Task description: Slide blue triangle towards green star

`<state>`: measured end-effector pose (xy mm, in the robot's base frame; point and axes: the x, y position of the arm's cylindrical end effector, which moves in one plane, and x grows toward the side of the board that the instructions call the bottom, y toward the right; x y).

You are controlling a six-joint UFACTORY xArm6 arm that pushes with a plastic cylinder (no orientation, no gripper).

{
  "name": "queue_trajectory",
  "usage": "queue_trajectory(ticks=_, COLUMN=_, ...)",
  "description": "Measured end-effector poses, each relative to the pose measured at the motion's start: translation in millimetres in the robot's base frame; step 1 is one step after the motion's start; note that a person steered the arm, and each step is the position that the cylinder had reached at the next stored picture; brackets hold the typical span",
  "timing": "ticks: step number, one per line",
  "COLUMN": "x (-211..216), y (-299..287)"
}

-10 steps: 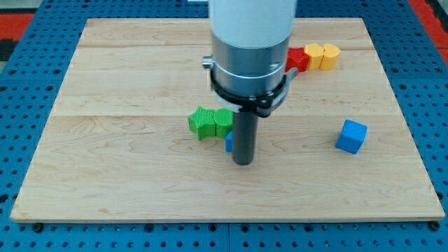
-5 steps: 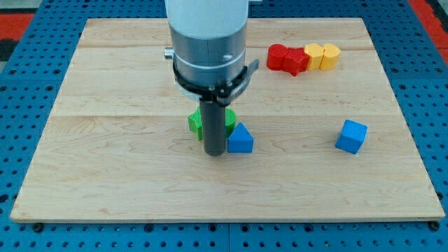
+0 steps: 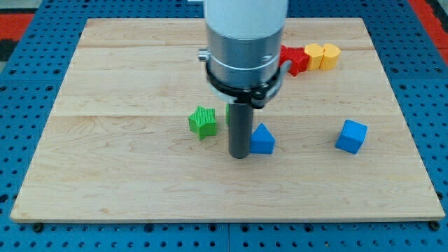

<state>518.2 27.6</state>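
Blue triangle (image 3: 262, 139) sits at frame centre, w/ green star (image 3: 202, 122) to its left, near but apart, and my tip (image 3: 239, 155) btwn them, touching the triangle's left edge. No jaws on this rig, just a rod. Blue cube (image 3: 351, 136) at mid-right; red (image 3: 296, 58) and yellow blocks (image 3: 321, 55) at upper right, partly hidden by the arm.
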Motion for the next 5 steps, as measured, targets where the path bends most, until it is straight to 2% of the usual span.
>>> queue_trajectory(ticks=3, x=0, y=76)
queue_trajectory(ticks=5, x=-29, y=72)
